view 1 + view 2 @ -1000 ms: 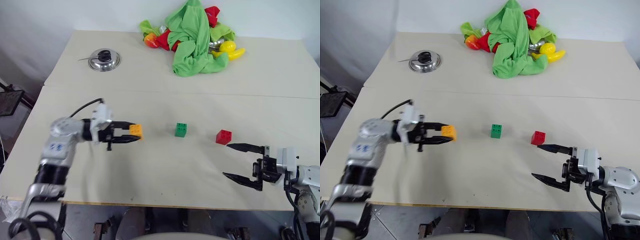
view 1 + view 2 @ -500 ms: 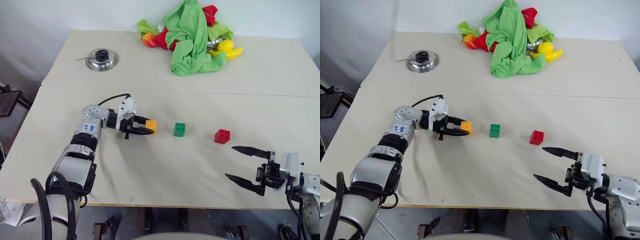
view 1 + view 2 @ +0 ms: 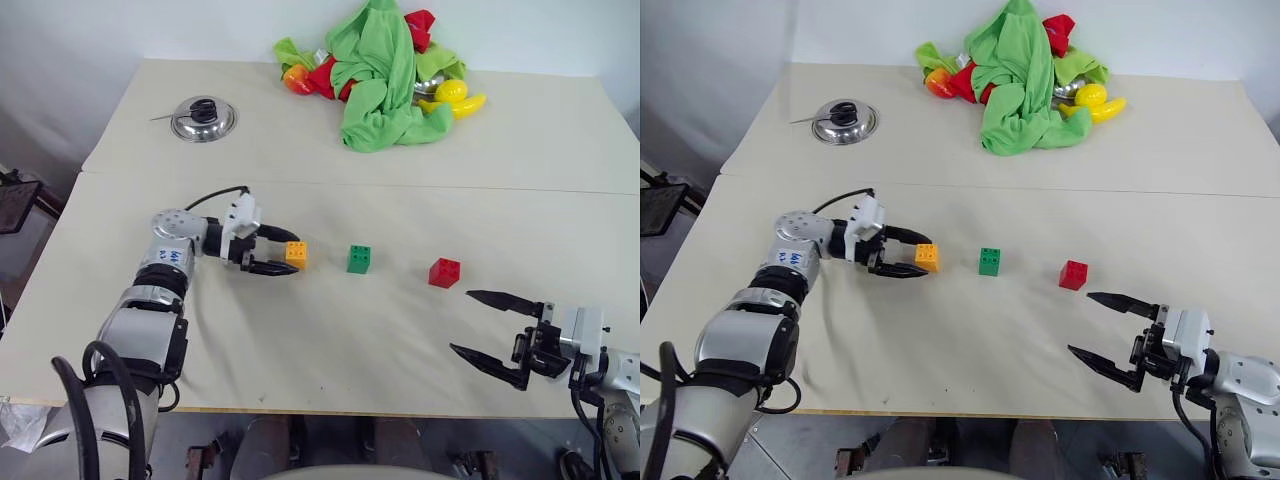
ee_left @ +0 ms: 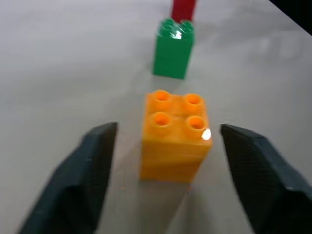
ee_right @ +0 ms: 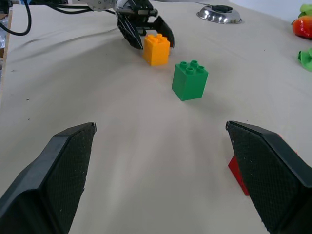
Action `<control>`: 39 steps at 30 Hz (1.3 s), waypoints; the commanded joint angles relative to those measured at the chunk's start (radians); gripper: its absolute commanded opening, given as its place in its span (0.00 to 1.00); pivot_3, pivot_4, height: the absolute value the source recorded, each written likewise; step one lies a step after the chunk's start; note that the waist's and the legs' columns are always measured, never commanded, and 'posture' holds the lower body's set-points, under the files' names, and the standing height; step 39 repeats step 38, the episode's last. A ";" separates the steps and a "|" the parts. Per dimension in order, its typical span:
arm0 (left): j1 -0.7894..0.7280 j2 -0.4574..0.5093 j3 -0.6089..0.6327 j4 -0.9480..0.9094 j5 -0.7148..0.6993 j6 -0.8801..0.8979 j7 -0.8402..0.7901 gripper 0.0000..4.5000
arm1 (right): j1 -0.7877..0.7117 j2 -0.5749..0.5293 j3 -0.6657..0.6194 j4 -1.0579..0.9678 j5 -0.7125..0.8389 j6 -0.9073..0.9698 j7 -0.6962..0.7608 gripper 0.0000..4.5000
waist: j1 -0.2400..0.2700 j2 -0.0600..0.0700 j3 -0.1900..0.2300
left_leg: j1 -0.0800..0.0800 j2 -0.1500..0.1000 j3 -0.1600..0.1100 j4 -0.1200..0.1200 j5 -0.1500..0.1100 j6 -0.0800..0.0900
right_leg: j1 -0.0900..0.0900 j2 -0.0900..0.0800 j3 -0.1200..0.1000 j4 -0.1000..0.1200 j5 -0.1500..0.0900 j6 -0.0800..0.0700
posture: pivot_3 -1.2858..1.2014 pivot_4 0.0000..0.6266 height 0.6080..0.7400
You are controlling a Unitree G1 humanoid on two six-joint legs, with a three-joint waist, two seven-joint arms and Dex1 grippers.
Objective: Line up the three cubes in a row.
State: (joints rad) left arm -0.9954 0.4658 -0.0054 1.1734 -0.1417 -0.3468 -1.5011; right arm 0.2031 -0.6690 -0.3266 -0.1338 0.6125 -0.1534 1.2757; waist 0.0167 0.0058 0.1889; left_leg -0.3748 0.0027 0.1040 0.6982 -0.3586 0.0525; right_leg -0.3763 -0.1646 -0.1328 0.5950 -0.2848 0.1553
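On the beige worktop [image 3: 330, 330] the three cubes sit in a line across the near half: the orange-yellow cube [image 3: 296, 254] toward the robot's left, the green cube [image 3: 359, 259] in the middle, the red cube [image 3: 445, 272] toward the right, each apart from the next. Left hand [image 3: 281, 252] has its black fingers spread on either side of the orange-yellow cube, with a visible gap on both sides in the left wrist view. Right hand [image 3: 489, 327] hovers near the front edge, fingers wide apart, holding nothing, near the red cube. Blue marks on the left forearm are too small to read. Farther back lie a metal lid [image 3: 203, 118] and a cloth pile [image 3: 380, 70].
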 commanded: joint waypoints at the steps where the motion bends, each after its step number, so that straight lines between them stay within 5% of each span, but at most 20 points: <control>1: 0.071 0.076 0.050 -0.142 -0.081 0.022 -0.107 0.88 | -0.006 0.002 -0.061 -0.028 0.047 0.009 -0.030 1.00 | -0.005 0.000 0.000 | 0.000 0.000 0.000 0.000 0.000 0.000 | 0.000 0.000 0.000 0.000 0.000 0.000 | 0.52 0.24 1.00; 8: 0.516 0.249 0.199 -0.708 -0.282 0.226 0.032 0.88 | 0.004 -0.011 -0.146 -0.025 0.083 0.029 -0.051 1.00 | -0.021 0.001 0.000 | 0.000 0.002 -0.001 -0.001 0.000 0.000 | 0.000 0.000 0.000 0.000 0.000 0.000 | 0.52 0.24 1.00; 17: 0.973 0.240 0.438 -1.101 -0.390 0.406 0.309 0.88 | 0.026 -0.009 -0.175 -0.004 0.076 0.023 -0.034 1.00 | -0.017 0.003 -0.001 | 0.003 0.001 -0.005 -0.001 0.000 0.000 | 0.004 -0.004 0.000 0.000 0.000 0.000 | 0.52 0.24 1.00; 39: 0.893 0.235 0.383 -1.007 -0.358 0.327 0.331 0.88 | -0.100 0.069 -0.084 0.065 0.023 -0.034 -0.038 1.00 | -0.019 0.004 0.000 | 0.003 0.001 -0.001 -0.001 0.000 -0.001 | 0.001 -0.003 0.002 0.002 0.000 -0.001 | 0.52 0.24 1.00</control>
